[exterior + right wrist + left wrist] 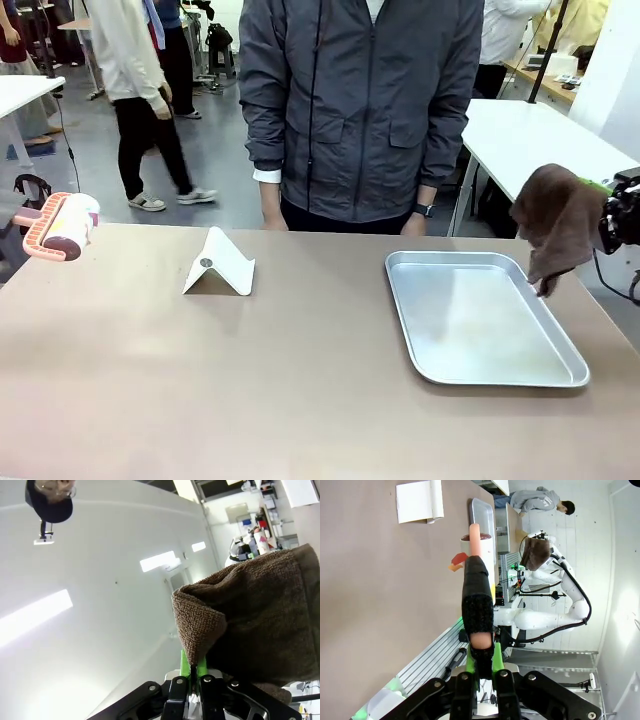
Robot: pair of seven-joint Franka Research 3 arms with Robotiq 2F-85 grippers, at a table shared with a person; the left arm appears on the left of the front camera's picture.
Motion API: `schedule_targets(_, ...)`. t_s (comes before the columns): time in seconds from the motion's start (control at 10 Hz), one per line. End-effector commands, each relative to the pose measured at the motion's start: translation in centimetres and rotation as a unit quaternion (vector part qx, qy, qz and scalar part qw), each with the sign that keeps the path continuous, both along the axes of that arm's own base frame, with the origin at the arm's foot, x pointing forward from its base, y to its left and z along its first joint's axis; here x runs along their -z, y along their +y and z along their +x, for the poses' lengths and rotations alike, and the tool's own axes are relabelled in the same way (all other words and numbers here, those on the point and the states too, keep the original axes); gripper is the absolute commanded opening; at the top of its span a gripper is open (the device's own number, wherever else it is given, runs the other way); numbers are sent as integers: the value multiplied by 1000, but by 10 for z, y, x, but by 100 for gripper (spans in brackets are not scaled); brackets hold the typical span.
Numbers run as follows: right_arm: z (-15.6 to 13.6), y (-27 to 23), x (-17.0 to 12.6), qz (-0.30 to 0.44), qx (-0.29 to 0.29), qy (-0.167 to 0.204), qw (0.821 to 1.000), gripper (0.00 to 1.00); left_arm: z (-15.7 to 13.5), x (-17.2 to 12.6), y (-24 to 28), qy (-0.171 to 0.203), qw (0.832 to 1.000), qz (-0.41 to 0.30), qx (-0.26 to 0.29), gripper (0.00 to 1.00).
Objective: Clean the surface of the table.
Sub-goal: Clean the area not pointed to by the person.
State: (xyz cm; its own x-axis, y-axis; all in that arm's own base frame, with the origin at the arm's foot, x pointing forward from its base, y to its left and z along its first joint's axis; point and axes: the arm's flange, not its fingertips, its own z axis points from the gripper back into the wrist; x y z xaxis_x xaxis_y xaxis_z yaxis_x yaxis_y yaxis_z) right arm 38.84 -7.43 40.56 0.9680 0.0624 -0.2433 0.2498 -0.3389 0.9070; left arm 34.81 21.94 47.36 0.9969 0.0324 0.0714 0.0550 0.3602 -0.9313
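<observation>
The brownish-taupe table (pixel 200 380) spreads across the front view and fills the left half of the left wrist view (pixel 380 605). A lint roller (pixel 62 225) with a pink frame hovers over the table's far left corner. My left gripper (pixel 482 662) is shut on its black-wrapped handle (pixel 476 605). At the right edge my right gripper (pixel 612 215) holds a brown cloth (pixel 555 222) that hangs just above the tray's far right corner. Seen from the right wrist, the green pads (pixel 186 666) pinch a fold of the cloth (pixel 255 615).
A shiny silver tray (pixel 480 320) lies on the table's right half. A white folded stand (pixel 220 265) sits left of centre, near the far edge. A person in a grey jacket (pixel 360 110) stands at the far side, hands at the table edge.
</observation>
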Motion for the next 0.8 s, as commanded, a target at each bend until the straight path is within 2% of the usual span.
schedule_targets(0.0, -2, 1, -8, -5, -2, -9, 1000, 4, -1, -5, -2, 4, 1000, -4, -3, 14)
schedule_targets(0.1, 0, 0, 0, 0, 0, 0, 1000, 4, -1, -5, -2, 4, 1000, -4, -3, 14)
schedule_targets(0.3, 11, 29, 13, -81, -4, 12, 997, 4, -1, -5, -2, 4, 1000, -4, -3, 14)
schedule_targets(0.7, 41, 81, 57, -238, 7, 73, 968, 4, -1, -5, -2, 4, 1000, -4, -3, 14)
